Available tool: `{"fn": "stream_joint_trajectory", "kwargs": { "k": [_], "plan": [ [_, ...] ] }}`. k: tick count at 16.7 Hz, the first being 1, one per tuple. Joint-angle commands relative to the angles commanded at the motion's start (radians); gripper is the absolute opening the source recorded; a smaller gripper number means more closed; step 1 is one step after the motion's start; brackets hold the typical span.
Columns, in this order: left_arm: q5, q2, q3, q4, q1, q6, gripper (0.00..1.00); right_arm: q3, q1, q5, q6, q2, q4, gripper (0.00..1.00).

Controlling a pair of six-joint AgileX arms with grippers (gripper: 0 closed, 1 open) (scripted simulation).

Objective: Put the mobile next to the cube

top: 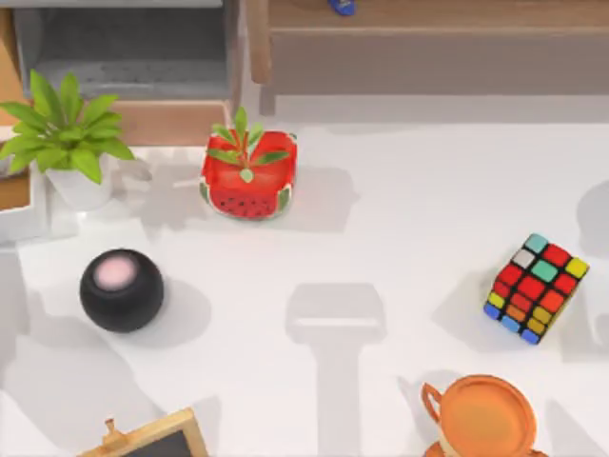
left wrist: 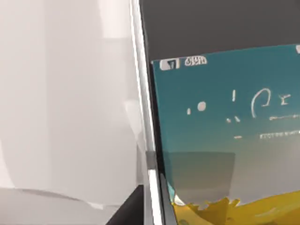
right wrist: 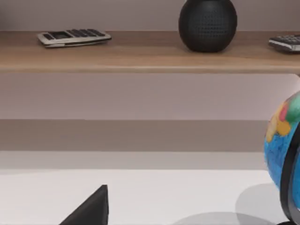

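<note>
The mobile is perhaps the silver-edged screen (left wrist: 220,140) close before our left wrist camera; we are unsure. The cube (top: 536,288) sits on the tabletop's (top: 381,238) right side, nearer our right arm. We cannot tell whether the left claw (left wrist: 125,210) or the right claw (right wrist: 90,210) is open.

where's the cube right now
In the top view the cube sits on the table's right side, near the right edge, just above the orange cup.

Cube (top: 536,288) on worktop (top: 381,238), right side; cup (top: 490,419) just before it. Speaker (top: 121,289) left; watermelon pot (top: 248,174) behind centre; leafy plant (top: 67,138) far left.
</note>
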Motion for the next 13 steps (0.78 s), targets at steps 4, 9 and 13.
{"fn": "stream_joint_trajectory", "kwargs": {
  "k": [4, 9, 13],
  "plan": [
    [0.000, 0.000, 0.000, 0.000, 0.000, 0.000, 0.02, 0.000, 0.000, 0.000, 0.000, 0.000, 0.000, 1.00],
    [0.000, 0.000, 0.000, 0.000, 0.000, 0.000, 0.00, 0.000, 0.000, 0.000, 0.000, 0.000, 0.000, 1.00],
    [0.021, -0.027, 0.006, -0.020, -0.005, -0.010, 0.00, 0.000, 0.000, 0.000, 0.000, 0.000, 0.000, 1.00]
  ]
}}
